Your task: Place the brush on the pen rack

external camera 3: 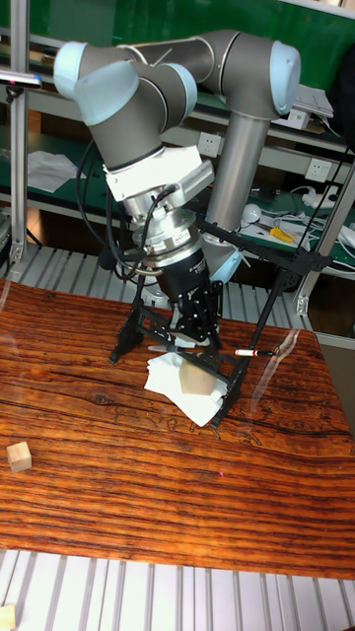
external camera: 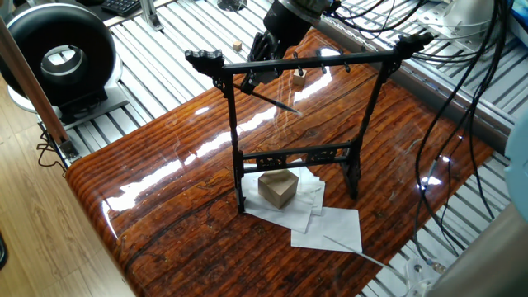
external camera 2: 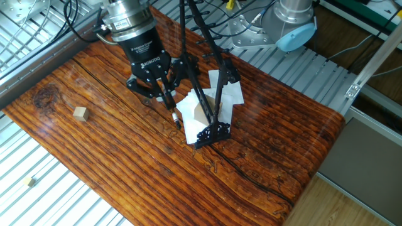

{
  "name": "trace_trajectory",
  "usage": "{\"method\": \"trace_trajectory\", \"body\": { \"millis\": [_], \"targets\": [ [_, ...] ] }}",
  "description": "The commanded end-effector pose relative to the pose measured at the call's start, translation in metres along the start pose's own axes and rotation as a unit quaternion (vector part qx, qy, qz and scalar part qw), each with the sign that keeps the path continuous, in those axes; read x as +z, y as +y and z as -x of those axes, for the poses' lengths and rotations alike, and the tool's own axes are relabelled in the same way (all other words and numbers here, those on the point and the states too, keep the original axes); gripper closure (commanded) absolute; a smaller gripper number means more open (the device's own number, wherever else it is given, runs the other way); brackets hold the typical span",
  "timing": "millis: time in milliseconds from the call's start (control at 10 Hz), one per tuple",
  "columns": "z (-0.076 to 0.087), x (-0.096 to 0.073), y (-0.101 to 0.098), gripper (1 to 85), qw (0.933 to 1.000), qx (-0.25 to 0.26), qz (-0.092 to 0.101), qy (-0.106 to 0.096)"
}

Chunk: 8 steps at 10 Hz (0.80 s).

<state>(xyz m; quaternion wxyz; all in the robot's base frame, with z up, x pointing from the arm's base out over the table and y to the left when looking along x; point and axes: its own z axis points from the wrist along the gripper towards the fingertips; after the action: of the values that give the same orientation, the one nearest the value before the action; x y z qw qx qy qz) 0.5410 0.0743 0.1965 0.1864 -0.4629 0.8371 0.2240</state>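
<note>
The pen rack [external camera: 313, 62] is a tall black frame standing mid-table, with small pegs along its top crossbar. My gripper [external camera: 252, 78] sits just behind the rack's left upright, a little below the crossbar, shut on the brush [external camera: 276, 101]. The thin dark brush slants out from the fingers and passes under the crossbar. In the other fixed view the gripper [external camera 2: 162, 94] is right beside the rack [external camera 2: 204, 100], with the brush [external camera 2: 173, 113] pointing down toward the white papers. In the tall view the brush [external camera 3: 242, 352] lies nearly level under the gripper [external camera 3: 195, 335], low in front of the rack [external camera 3: 266, 245].
A cardboard cube [external camera: 278, 188] rests on white papers [external camera: 330, 227] at the rack's feet. A small wooden block [external camera 2: 79, 113] lies on the table away from the rack, and another small block [external camera 2: 30, 182] sits on the metal slats. Cables [external camera: 462, 99] hang at the right.
</note>
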Motion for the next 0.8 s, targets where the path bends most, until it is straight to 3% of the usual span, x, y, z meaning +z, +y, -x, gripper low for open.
{"method": "trace_trajectory", "body": {
  "millis": [0, 400, 700],
  "targets": [
    [-0.005, -0.003, 0.006, 84.7, 0.9998, -0.014, 0.013, 0.009],
    [-0.034, -0.011, -0.007, 84.7, 0.9990, -0.023, 0.008, 0.037],
    [-0.045, -0.013, 0.004, 84.7, 0.9992, -0.008, 0.035, 0.018]
  ]
}}
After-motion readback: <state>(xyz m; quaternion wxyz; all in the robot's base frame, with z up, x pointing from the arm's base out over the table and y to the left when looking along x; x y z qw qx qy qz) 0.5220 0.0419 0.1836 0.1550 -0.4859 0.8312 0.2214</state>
